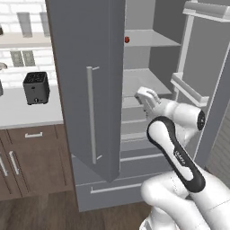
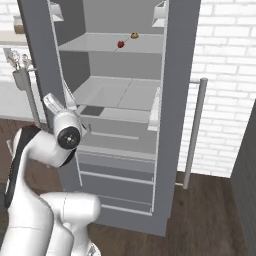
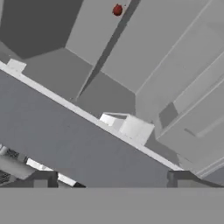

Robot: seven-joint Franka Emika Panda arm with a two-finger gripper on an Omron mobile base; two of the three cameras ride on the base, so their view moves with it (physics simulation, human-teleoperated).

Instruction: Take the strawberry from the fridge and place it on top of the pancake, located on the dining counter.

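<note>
The strawberry [image 2: 120,44] lay on the upper shelf [image 2: 100,46] of the open fridge [image 2: 172,100], above and beyond the gripper [image 1: 143,95], whose jaws were apart and empty, lower down.

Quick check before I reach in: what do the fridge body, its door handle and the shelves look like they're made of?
Fridge: matte grey, looks like painted or brushed metal, flat with no glare. Door handle: thin pale bar, probably metal, with a soft highlight along its length. Shelves: opaque pale grey, smooth, likely plastic or coated panel. The strawberry sits on the upper one.
</note>
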